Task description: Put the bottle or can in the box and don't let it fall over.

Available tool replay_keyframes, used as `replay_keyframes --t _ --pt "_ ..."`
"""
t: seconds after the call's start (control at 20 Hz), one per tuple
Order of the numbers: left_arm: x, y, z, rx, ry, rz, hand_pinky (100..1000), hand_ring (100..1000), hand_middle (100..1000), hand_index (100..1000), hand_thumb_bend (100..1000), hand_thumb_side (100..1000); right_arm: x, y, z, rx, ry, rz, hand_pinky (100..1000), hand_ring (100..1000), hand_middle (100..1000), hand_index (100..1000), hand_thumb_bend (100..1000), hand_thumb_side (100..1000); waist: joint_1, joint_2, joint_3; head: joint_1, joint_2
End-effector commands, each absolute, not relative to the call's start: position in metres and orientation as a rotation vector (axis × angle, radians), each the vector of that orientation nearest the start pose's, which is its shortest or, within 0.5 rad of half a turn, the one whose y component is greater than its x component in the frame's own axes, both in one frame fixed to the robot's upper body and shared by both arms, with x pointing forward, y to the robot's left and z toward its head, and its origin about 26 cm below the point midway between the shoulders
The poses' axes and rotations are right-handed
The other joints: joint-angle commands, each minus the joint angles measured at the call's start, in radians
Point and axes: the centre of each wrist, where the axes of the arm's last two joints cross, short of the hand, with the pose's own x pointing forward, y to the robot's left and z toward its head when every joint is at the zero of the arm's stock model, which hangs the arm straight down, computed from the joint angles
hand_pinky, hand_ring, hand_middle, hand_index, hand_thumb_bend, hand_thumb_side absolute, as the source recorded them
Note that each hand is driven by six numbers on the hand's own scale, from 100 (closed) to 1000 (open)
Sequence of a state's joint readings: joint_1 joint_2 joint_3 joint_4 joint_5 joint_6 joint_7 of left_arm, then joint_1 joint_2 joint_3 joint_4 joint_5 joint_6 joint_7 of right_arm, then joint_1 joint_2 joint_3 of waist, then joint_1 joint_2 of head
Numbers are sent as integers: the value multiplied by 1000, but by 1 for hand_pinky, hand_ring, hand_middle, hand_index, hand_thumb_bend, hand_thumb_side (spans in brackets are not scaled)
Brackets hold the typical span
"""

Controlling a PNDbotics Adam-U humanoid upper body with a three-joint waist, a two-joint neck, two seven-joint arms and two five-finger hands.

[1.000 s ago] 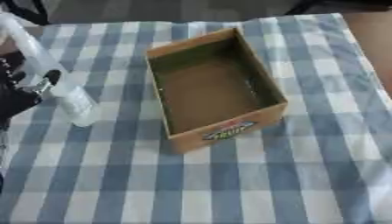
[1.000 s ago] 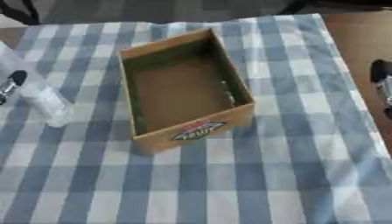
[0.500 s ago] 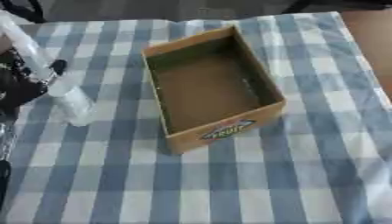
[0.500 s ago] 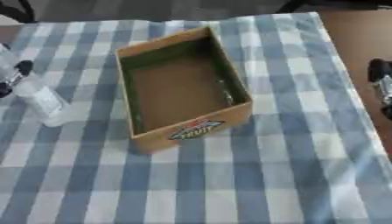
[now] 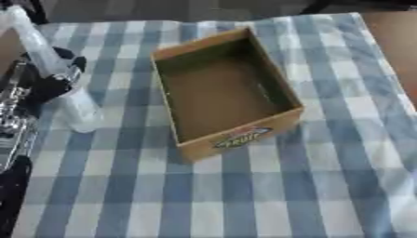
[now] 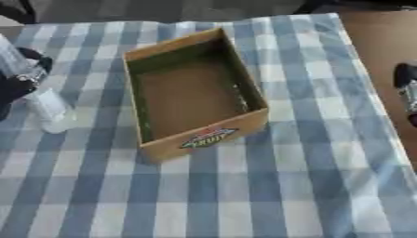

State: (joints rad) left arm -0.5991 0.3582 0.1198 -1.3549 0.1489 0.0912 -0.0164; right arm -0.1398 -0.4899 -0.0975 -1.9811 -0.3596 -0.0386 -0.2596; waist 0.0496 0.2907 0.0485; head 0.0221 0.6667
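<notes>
Open brown cardboard box (image 5: pixel 224 90) at table centre, on blue-and-white checked tablecloth (image 5: pixel 269 195), skewed, labelled short wall toward camera. Nothing visible inside box. Clear plastic bottle (image 5: pixel 77 108) upright on cloth left of box, apart from it. Black-and-silver left hand (image 5: pixel 50 79) at left edge, against bottle's upper part, fingers around it. Black right hand (image 6: pixel 406 88) at right edge, beyond cloth's right border, well apart from box. Bare brown tabletop (image 6: pixel 379 37) right of cloth.
</notes>
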Motion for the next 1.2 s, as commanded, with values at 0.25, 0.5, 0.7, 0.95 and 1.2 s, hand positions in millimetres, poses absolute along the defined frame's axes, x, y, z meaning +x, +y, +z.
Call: replay_keyframes --t 0.25,0.5,0.7,0.95,1.2 --pt "415 305 186 283 -1972 71 226 464 100 100 100 589 280 -323 190 -169 -2193 -44 748 696 856 754 288 196 -2 -14 -1 4 -1" --pt "409 291 208 210 -2120 -32 225 452 100 100 100 672 279 -323 189 -169 -2190 -48 747 694 855 751 286 196 -1 -15 -1 5 1" --pt "403 279 235 186 -2207 -129 220 445 100 100 100 672 280 -323 190 -167 -2191 -53 744 693 854 750 284 197 0 -17 -3 7 3" --pt "395 264 263 170 -2281 -211 214 440 100 100 100 672 279 -324 190 -167 -2187 -59 741 692 853 748 285 197 2 -19 -5 5 6" --pt "388 235 296 89 -2361 -290 211 437 100 100 100 672 279 -324 190 -165 -2186 -65 741 691 852 747 285 197 1 -23 -10 13 9"
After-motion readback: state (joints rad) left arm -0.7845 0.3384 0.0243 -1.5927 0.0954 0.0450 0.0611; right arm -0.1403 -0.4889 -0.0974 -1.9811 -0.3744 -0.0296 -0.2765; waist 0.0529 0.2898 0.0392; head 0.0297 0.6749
